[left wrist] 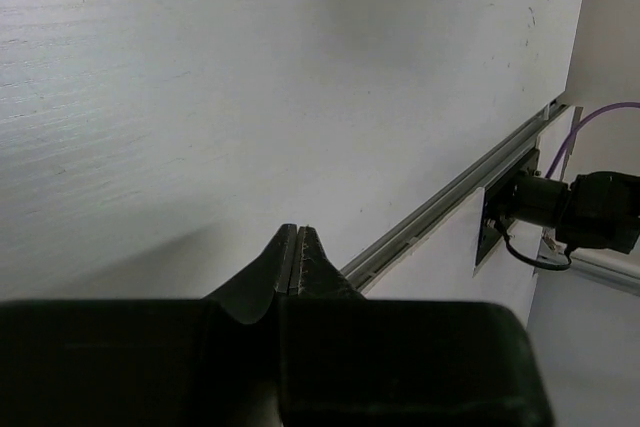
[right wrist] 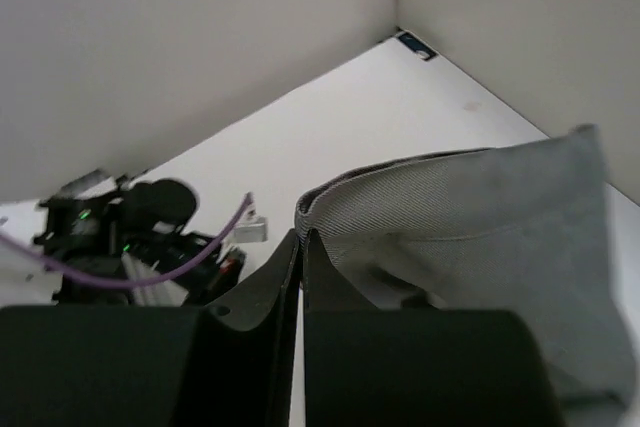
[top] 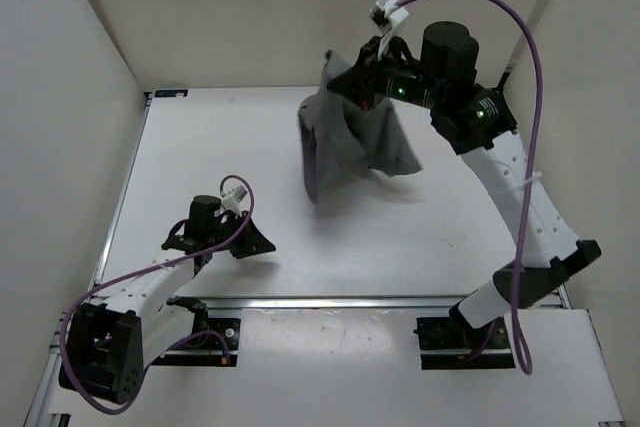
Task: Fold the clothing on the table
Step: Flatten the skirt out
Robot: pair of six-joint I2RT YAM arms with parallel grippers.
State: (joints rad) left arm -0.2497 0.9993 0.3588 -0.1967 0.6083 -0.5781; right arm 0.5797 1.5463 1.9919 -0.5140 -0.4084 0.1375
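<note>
Top external: right pincer (top: 366, 95) clamps clothing (top: 350, 147) edge aloft.

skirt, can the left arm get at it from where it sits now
Probably yes, with a long stretch. The skirt hangs from the right gripper over the far side of the table, and only bare table lies between it and the low, shut left gripper.
</note>
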